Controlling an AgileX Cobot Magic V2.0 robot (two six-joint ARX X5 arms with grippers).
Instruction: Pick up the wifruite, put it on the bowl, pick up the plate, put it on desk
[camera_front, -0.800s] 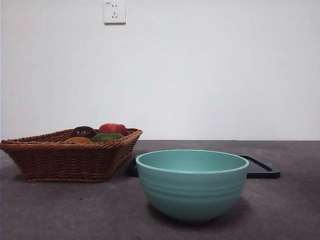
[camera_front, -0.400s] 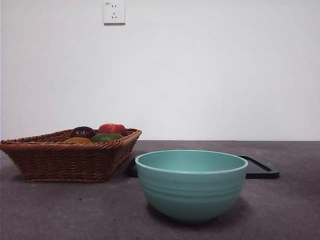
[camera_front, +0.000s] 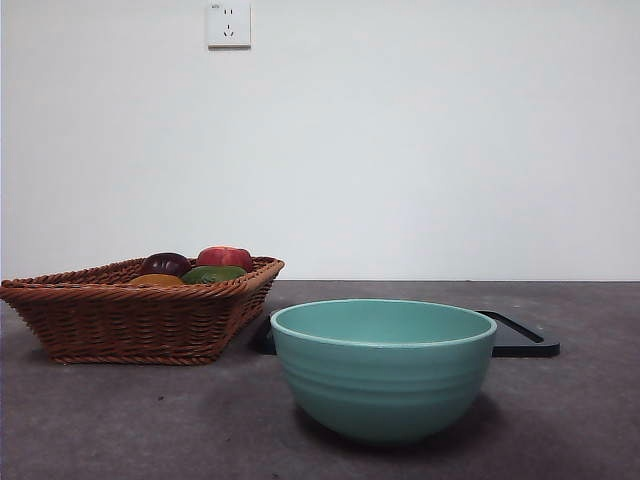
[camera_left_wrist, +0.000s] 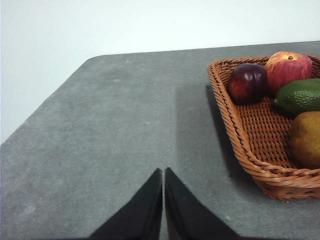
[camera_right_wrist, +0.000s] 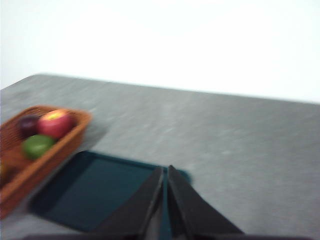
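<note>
Left claw: the left claw (camera_left_wrist: 163, 172) has its two black jaws pressed together, holding nothing, above bare worktop (camera_left_wrist: 115, 130) in the left wrist view.
Right claw: the right claw (camera_right_wrist: 165, 170) also has its jaws together and empty, its tips seen against the far edge of the black tray (camera_right_wrist: 95, 192); this picture is blurred.
Bowl place: the bowl (camera_front: 384, 370) stands lower centre of the front view, on the worktop, in front of the tray.
Bowl pose: upright, mouth up; round, so it has no long axis to tell.
Bowl look: teal-green, faint horizontal ribs on the outside, smooth rim; the visible inner wall is bare.
Basket: a brown wicker basket (camera_front: 130, 315) sits at centre left of the front view, just beside the tray.
Fruit: in the basket lie a dark purple plum (camera_left_wrist: 247, 83), a red apple (camera_left_wrist: 288, 70), a green avocado (camera_left_wrist: 300, 96) and a yellow-brown fruit (camera_left_wrist: 306, 139).
Wall: a white socket (camera_front: 229, 24) at upper left.
</note>
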